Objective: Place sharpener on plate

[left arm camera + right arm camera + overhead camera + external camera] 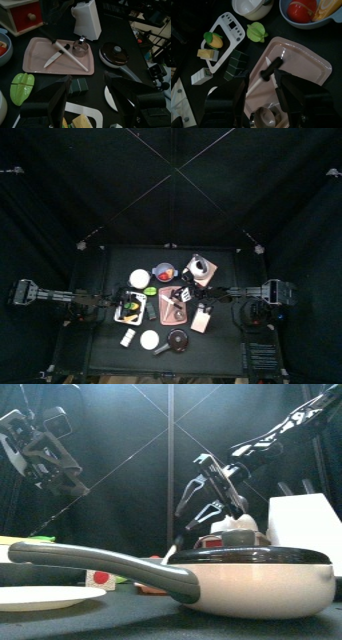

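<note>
Black table [120, 263] bears a pink tray [175, 306]; left pincer [87, 102] and right pincer [264, 100] gape; sharpener's axis unclear.

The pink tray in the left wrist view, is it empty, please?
No, the pink tray holds a knife, and a white stick is tilted over it, its black handle end still in the air.

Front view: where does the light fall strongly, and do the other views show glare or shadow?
Front view: the pan and the white plate catch the light brightly against the dark curtains. Left wrist view: the pink tray is evenly lit, with only faint shadows beside the utensils on it. Top view: the table is dark, and only pale things stand out.
</note>
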Action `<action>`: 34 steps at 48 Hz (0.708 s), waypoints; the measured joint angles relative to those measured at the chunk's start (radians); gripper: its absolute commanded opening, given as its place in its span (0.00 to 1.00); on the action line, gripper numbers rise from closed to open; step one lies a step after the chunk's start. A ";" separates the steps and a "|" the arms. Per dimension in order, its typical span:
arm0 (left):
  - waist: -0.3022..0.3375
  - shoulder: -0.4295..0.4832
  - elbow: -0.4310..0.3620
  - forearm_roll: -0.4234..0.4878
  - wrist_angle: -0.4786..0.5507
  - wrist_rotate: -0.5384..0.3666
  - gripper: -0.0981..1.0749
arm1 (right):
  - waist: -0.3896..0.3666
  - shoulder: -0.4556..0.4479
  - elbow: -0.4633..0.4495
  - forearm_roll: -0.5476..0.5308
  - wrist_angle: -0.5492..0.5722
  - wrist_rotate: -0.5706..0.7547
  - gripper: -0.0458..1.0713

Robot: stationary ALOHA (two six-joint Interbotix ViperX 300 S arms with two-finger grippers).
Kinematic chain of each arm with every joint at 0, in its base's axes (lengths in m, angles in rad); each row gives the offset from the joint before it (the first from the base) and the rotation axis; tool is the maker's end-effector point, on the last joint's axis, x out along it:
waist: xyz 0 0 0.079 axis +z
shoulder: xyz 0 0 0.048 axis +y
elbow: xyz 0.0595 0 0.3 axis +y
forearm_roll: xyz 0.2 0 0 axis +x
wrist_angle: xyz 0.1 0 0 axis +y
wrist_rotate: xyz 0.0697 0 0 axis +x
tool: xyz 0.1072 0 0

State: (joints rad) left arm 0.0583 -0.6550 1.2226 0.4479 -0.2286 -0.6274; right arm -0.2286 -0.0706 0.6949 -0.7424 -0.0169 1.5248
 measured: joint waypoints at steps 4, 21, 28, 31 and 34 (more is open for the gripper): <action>0.000 0.000 0.000 0.000 -0.002 0.000 0.86 | 0.000 -0.002 0.000 0.002 0.029 0.000 0.80; 0.000 0.000 0.000 0.000 0.000 0.000 0.86 | 0.021 -0.002 -0.011 0.000 0.138 -0.006 0.80; 0.000 0.000 0.000 0.000 -0.002 0.000 0.86 | 0.037 -0.002 -0.015 0.000 0.141 -0.006 0.80; 0.000 0.000 0.000 0.000 0.000 0.000 0.86 | 0.043 -0.002 -0.015 0.002 0.141 -0.006 0.79; 0.000 0.000 0.000 0.000 0.000 0.000 0.86 | 0.046 -0.002 -0.015 0.000 0.141 -0.006 0.79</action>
State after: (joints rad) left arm 0.0583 -0.6550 1.2226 0.4479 -0.2286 -0.6274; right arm -0.1825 -0.0721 0.6796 -0.7424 0.1243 1.5186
